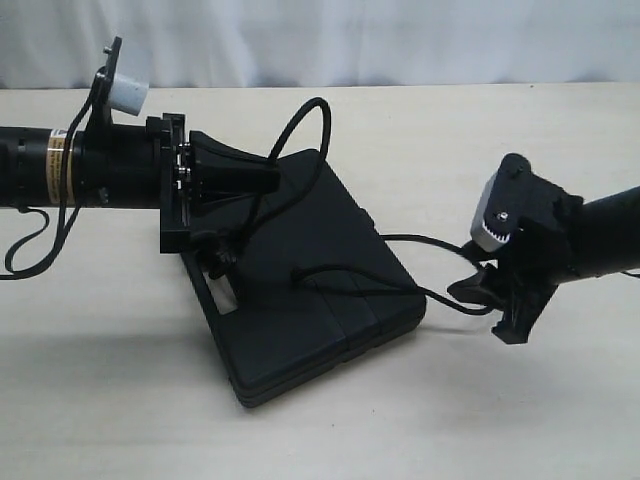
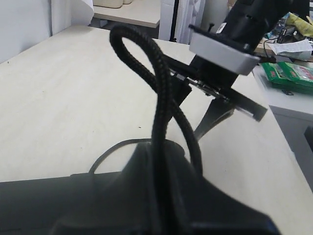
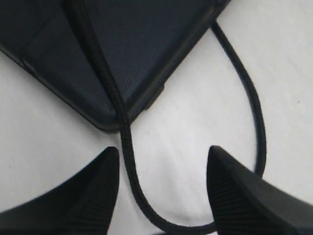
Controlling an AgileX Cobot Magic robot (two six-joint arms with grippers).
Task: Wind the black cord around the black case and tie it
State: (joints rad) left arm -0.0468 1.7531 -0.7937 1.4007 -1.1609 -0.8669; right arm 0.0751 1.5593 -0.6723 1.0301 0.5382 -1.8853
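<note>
The black case (image 1: pixel 310 280) lies flat mid-table, turned at an angle. My left gripper (image 1: pixel 272 180) hovers over its far left part, shut on the black cord (image 1: pixel 300 120), which arcs up in a loop from the fingertips. In the left wrist view that loop (image 2: pixel 161 88) rises out of the closed left gripper (image 2: pixel 168 147). The cord also runs across the case lid and off its right corner (image 1: pixel 440 293). There my right gripper (image 1: pixel 485 300) is open. In the right wrist view the cord (image 3: pixel 129 161) makes a U on the table between the spread fingers (image 3: pixel 93 191), just past the case corner (image 3: pixel 146 44).
The pale table (image 1: pixel 450 130) stretches around the case on all sides. A thin robot cable (image 1: pixel 30 240) hangs under the left arm. Off the table's edge, a green packet (image 2: pixel 288 73) lies on another surface.
</note>
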